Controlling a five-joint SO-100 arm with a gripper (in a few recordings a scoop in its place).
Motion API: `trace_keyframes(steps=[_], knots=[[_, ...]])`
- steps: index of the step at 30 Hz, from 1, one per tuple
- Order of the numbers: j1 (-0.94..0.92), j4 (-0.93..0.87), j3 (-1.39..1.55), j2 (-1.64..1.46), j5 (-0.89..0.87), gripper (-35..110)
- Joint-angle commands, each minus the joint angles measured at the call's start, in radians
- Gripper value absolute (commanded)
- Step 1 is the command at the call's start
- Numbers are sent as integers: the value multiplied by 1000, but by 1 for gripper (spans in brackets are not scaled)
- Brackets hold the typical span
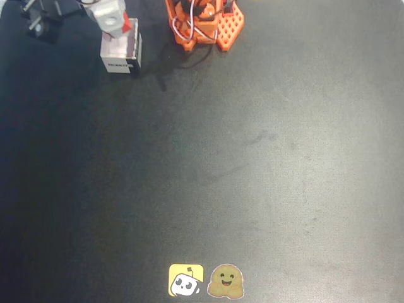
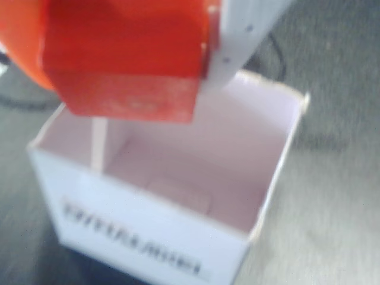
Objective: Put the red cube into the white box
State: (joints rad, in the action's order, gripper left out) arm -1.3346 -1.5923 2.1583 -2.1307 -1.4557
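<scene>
Wrist view, upper left: gripper (image 2: 127, 59) clamped on red cube (image 2: 127, 71), above open white box (image 2: 148, 243).

My red cube (image 2: 127, 56) is bright and plain. The white box (image 2: 178, 178) bears dark lettering. My arm base (image 1: 205, 22) is orange; mat (image 1: 252, 158) black.

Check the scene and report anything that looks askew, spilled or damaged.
Nothing stands out. The white box sits upright and open on the dark mat, its inside bare, walls intact. The red cube hangs above its mouth, held in the gripper. Two stickers lie flat at the mat's near edge.
</scene>
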Motion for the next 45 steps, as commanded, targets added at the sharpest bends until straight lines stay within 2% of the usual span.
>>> trace_keyframes(steps=[1,4,9,14,17,24,29,34,39,45], knots=[[0,-29,-37,-2,3,16],[0,-44,-38,-2,5,23],[3,-57,-40,-5,5,26],[48,-9,-77,-2,35,1],[120,34,-115,-6,60,0],[371,137,-120,-86,112,0],[672,420,132,-301,321,0],[1088,630,382,-534,199,0],[1243,641,440,-600,176,0],[1305,565,716,-1066,164,0]])
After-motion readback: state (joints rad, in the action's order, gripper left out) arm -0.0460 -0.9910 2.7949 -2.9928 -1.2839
